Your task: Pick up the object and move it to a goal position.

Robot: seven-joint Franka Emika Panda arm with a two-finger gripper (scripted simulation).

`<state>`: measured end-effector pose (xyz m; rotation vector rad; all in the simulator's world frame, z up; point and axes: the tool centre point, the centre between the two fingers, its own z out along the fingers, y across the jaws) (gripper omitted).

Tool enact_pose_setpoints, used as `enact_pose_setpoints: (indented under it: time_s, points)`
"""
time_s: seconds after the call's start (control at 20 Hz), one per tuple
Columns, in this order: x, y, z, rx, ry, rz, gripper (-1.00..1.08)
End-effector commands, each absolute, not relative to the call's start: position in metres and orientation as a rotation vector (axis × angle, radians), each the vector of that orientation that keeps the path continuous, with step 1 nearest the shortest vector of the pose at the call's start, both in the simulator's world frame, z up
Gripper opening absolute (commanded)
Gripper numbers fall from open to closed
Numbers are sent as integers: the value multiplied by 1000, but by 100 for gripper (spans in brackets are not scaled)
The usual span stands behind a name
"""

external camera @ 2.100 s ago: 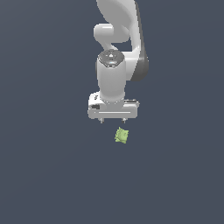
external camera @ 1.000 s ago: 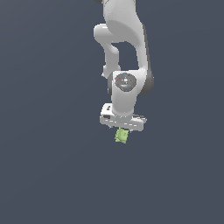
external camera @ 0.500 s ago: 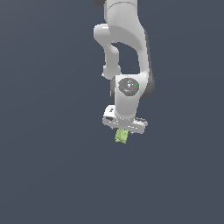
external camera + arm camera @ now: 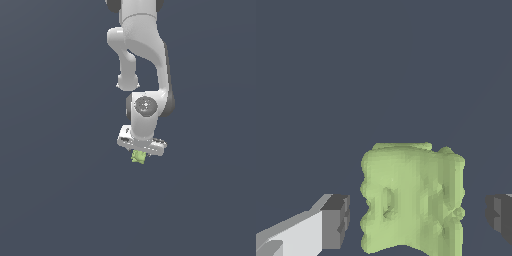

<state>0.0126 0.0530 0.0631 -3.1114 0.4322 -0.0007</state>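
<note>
The object (image 4: 139,157) is a small yellow-green lumpy thing lying on the dark grey floor; only its lower part shows under the white arm's hand in the exterior view. In the wrist view the object (image 4: 412,197) fills the space between the two dark finger pads, with a clear gap on each side, so nothing touches it. My gripper (image 4: 140,153) stands open, lowered straight over the object, its fingers either side of it. One fingertip (image 4: 335,221) shows well; the other sits at the picture's edge.
The plain dark grey floor (image 4: 60,190) stretches all round. The white arm (image 4: 142,55) rises from the hand toward the top of the exterior view. No other objects show.
The hand has turned and come down onto the object, which now sits between the fingers. The object itself has not moved.
</note>
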Motion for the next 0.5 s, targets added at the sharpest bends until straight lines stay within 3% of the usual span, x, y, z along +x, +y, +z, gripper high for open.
enact_pose_setpoints:
  time_s: [0.0,0.3,0.35,0.45]
  points:
    - [12,53,50,-3112,433,0,100]
    - [13,53,40,-3111,435,0,100]
    - [13,53,40,-3111,435,0,-100]
    - [13,53,40,-3111,435,0,-100]
